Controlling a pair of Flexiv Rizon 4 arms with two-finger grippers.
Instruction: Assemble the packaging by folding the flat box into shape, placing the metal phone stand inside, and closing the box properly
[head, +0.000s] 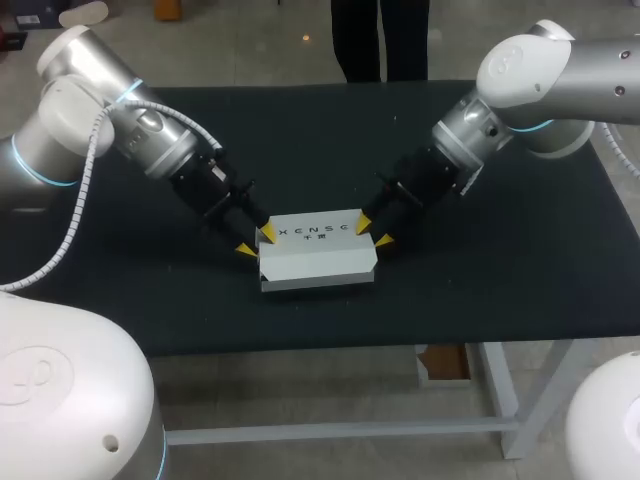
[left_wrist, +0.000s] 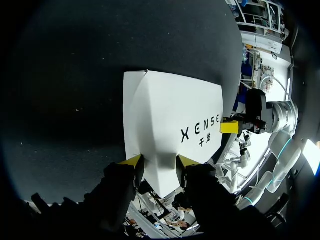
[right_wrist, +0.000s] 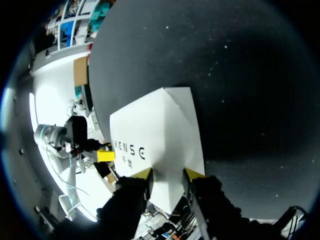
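white cardboard box: likely light, thin-walled, dents easily | left gripper: pinching the box end between its fingers | right gripper: pinching the opposite end | hold: stiff folded edges, gently

Robotics lab — two arms, black table

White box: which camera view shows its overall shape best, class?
Head view: the white box shows top and front face together. Each wrist view looks along it from one end, showing mainly the top.
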